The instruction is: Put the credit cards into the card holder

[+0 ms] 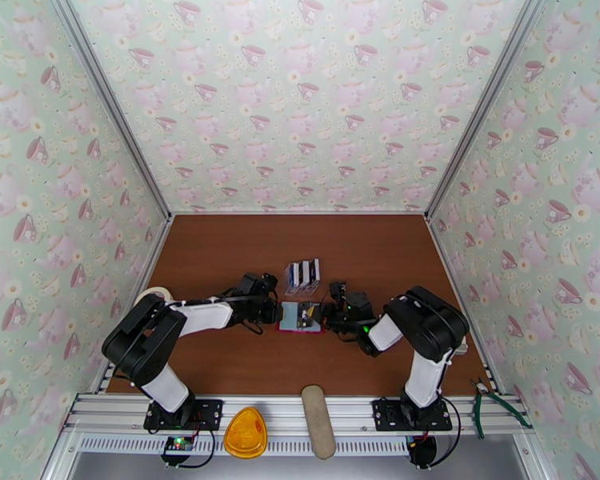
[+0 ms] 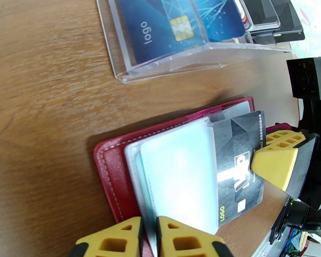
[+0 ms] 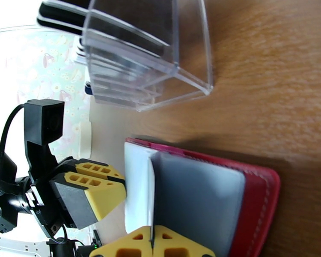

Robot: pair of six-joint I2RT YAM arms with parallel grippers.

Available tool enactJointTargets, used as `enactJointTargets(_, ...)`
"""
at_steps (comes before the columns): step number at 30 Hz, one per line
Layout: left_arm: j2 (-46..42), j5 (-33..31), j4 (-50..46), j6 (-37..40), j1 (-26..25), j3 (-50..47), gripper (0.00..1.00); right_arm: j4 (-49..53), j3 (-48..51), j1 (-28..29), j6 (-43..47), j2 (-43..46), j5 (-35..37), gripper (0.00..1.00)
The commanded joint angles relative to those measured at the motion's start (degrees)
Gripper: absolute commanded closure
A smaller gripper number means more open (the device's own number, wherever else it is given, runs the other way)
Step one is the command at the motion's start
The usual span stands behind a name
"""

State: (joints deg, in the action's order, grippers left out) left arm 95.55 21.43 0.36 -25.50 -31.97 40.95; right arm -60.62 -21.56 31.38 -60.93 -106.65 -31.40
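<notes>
The red card holder (image 1: pixel 300 317) lies open on the brown table between my two grippers, pale pockets (image 2: pixel 177 176) facing up. A black credit card (image 2: pixel 239 161) sits partly tucked under a pale pocket, its far edge sticking out. My right gripper (image 3: pixel 152 231) is shut on that card's edge; its yellow finger (image 2: pixel 278 161) shows beside the card. My left gripper (image 2: pixel 148 225) is pinched nearly shut on the holder's near pocket edge. More credit cards (image 2: pixel 160 26), blue and dark, stand in a clear plastic stand (image 1: pixel 302 274) just behind the holder.
A roll of tape (image 1: pixel 152 295) lies by the left arm. On the front rail sit an orange piece (image 1: pixel 245 434), a beige oblong piece (image 1: pixel 319 422) and green-handled pliers (image 1: pixel 492 406). Patterned walls close in the left, back and right.
</notes>
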Motion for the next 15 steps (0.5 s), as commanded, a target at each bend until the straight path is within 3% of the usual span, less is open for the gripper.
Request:
enactJointTargets(1, 2.2, -1.5, -2.4, -0.3, -0.3, -1.4, 0.85, -3.7, 0.6, -0.1, -1.7, -1.5, -1.8, 1.00)
enactJointTargets(15, 2.6, -1.4, -2.1, -0.8, -0.2, -1.4, 0.89, -3.6, 0.1, 0.1, -2.1, -2.5, -2.6, 1.00)
